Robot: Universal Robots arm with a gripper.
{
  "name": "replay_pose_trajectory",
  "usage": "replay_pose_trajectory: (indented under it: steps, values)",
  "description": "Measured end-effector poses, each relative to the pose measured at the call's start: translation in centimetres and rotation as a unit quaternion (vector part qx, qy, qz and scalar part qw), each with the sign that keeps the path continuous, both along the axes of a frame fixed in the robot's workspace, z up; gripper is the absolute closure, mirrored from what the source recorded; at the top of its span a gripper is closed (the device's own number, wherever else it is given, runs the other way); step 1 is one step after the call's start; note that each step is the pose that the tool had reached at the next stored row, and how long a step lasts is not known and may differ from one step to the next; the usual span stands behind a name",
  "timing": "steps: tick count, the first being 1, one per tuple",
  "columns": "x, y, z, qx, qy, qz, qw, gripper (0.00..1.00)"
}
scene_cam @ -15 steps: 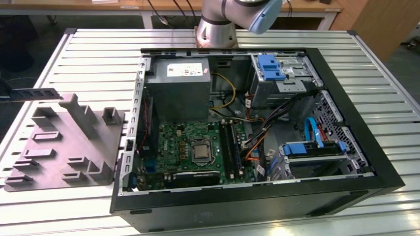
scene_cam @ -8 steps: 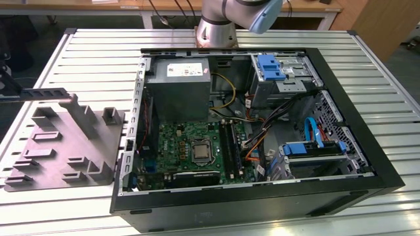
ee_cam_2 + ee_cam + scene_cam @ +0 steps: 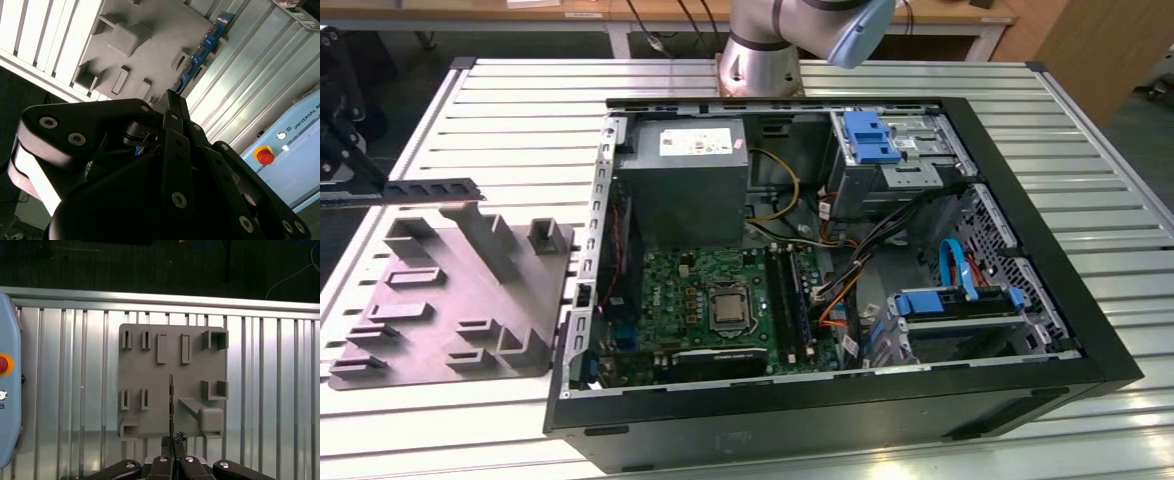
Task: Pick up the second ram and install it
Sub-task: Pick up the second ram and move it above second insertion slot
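Gripper point(image 3: 172, 441) jaws pinched shut on the second ram point(image 3: 171, 400), held edge-on over the grey fixture point(image 3: 140, 370). Gripping its flat faces probably keeps the stick straight.

Slim second ram point(image 3: 202, 48) edgewise in gripper point(image 3: 172, 441)

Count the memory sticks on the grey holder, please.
0. The second ram is held on edge above the grey holder, in the gripper. The gripper may hide another.

Both wrist views above grey fixture point(image 3: 150, 370)
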State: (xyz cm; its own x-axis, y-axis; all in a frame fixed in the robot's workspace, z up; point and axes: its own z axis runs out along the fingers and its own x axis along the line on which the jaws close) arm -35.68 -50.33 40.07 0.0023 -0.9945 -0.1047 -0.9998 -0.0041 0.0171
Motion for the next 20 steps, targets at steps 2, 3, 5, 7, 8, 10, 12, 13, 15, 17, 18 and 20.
replay_pose_trajectory:
  steps: [2, 3, 5, 7, 8, 10, 12, 13, 15, 17, 18, 20]
  values:
    - [0.3, 0.00, 0.00, 0.0000, 0.0001, 0.000, 1.0000, 0.89]
    - [0.5, 0.00, 0.00, 0.0000, 0.0001, 0.000, 1.0000, 0.89]
    - [0.8, 0.00, 0.00, 0.0000, 0.0002, 0.000, 1.0000, 0.89]
    - [1.1, 0.00, 0.00, 0.0000, 0.0003, 0.000, 1.0000, 0.89]
    - [1.3, 0.00, 0.00, 0.0000, 0.0003, 0.000, 1.0000, 0.89]
    - [1.6, 0.00, 0.00, 0.0000, 0.0004, 0.000, 1.0000, 0.89]
    - [1.9, 0.00, 0.00, 0.0000, 0.0005, 0.000, 1.0000, 0.89]
    - [2.1, 0.00, -0.01, 0.0000, 0.0006, 0.000, 1.0000, 0.89]
    - [2.5, 0.00, 0.00, 0.0000, 0.0013, 0.000, 1.0000, 0.89]
    - [2.9, 0.00, 0.00, 0.0000, 0.0022, 0.000, 1.0000, 0.89]
    - [3.1, 0.00, 0.00, -0.0001, 0.0025, 0.000, 1.0000, 0.89]
    - [3.5, 0.00, 0.00, 0.0000, 0.0030, 0.000, 1.0000, 0.89]
